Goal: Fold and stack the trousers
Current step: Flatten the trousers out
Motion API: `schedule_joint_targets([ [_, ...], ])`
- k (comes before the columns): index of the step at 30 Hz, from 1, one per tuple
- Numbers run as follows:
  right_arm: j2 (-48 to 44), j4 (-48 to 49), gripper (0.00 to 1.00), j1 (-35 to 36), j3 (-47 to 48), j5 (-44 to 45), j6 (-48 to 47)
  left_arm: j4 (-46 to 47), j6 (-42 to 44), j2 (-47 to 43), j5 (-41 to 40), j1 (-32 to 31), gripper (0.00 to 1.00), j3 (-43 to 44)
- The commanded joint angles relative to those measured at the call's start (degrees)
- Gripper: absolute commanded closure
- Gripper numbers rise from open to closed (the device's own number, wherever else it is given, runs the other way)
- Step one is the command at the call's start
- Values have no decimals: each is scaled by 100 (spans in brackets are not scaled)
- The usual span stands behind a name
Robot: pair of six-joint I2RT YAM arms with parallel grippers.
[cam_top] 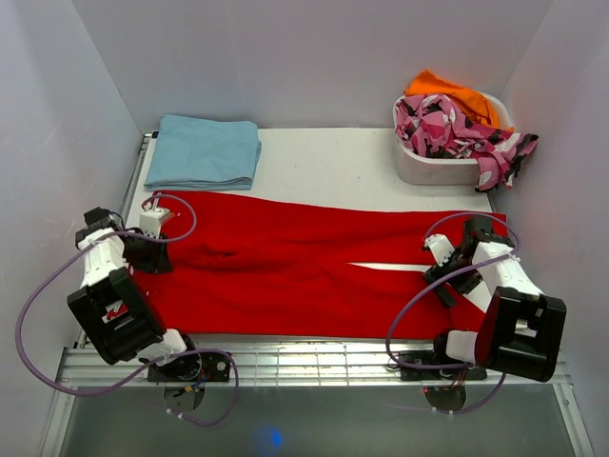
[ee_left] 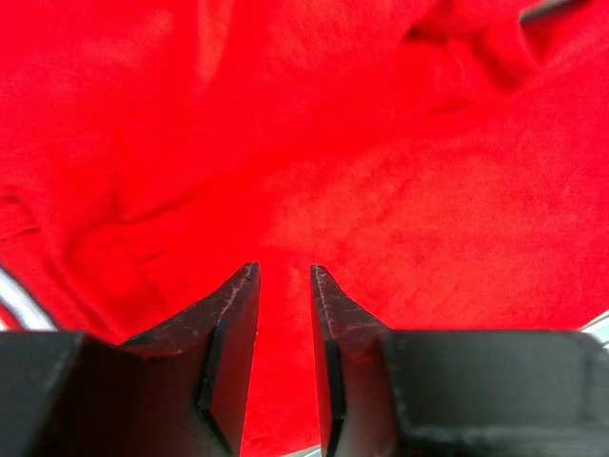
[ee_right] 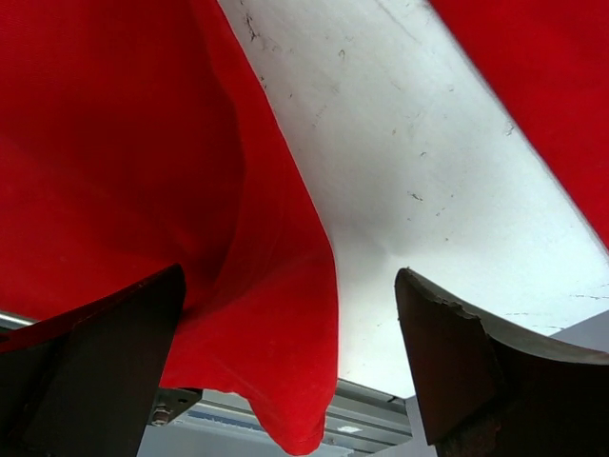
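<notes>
My right gripper (ee_right: 290, 276) stands wide apart, with the hem edge of one leg of the trousers (cam_top: 285, 262) just inside its left finger. From there the trousers lie spread flat across the table (ee_right: 428, 162) to my left gripper (ee_left: 284, 271) at the waist end. The left fingers are a narrow gap apart with red cloth showing between them, and I cannot tell whether any is pinched. I judge the fold needs both ends gripped. The right fingers should sink deep over the hem before closing, taking every layer. Then both ends should lift level, so the crease runs straight.
</notes>
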Motion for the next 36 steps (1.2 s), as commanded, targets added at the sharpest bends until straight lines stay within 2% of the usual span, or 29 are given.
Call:
schedule_joint_targets([
  [1,88,602,4,210,-285,850,193,-155,274,63,-33,-8,62,-349],
  [5,114,1321,4,263,-575,1555,-62,837,-95,520,-807,-8,67,-850],
  [10,70,1534,4,245,-305,2012,-299,1480,-359,1091,-1510,18,74,-956],
  [16,307,1578,2,-114,477,2189,-844,1666,-298,1513,-1907,150,76,-763],
  [24,1247,1895,3,-1037,1611,2277,-1530,1631,-237,1567,-1951,238,76,-535],
  [28,1160,1202,2,-1020,2174,1734,-1426,1456,-236,1382,-1819,282,76,-473],
  [30,1099,545,2,-968,2420,1426,-1302,1411,-236,1295,-1802,300,75,-473],
  [32,1055,52,4,-941,2702,899,-1170,1341,-210,1233,-1767,378,75,-499],
  [35,958,-608,12,-897,2589,311,-1082,1201,-192,1031,-1670,597,75,-666],
  [36,932,-610,12,-897,2588,308,-1055,1200,-192,1031,-1670,599,75,-684],
])
